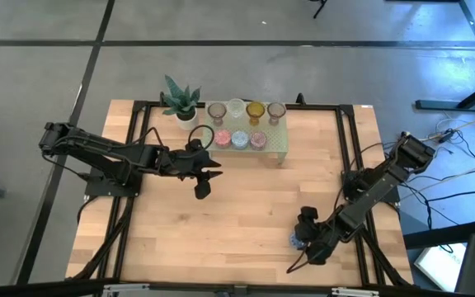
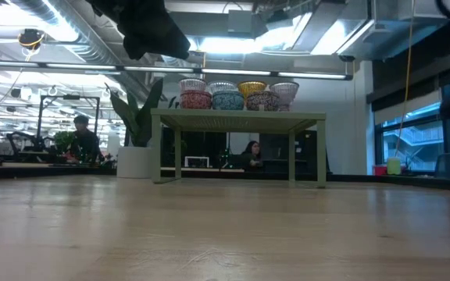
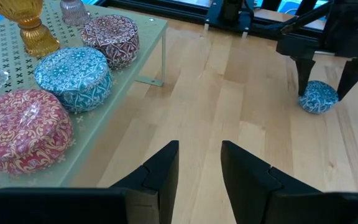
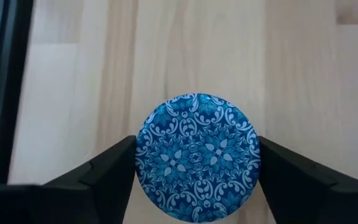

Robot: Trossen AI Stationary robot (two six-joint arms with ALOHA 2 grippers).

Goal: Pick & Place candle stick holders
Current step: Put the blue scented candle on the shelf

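A blue mosaic candle stick holder (image 4: 196,155) is held just above the wooden table near its front right; it also shows in the high view (image 1: 294,241). My right gripper (image 4: 197,163) stands over it, fingers at its two sides. Several other holders (image 1: 239,139), red (image 3: 20,127), blue (image 3: 73,74), pinkish (image 3: 110,37), amber (image 3: 27,22) and clear, stand on the pale green perforated stand (image 1: 277,148). My left gripper (image 3: 200,168) is open and empty, above the table just near of the stand (image 1: 204,183). My right gripper pinches the blue holder's round side wall (image 4: 143,155) between its two fingers, one on each opposite side. The fingers come from above, pointing down. The holder is lifted off the table (image 3: 319,107).
A small potted green plant (image 1: 180,101) stands at the stand's left end. The stand's legs (image 3: 163,59) rest on the table. Bare wood lies between the two grippers (image 1: 246,206). People sit in the room behind the table (image 2: 250,154).
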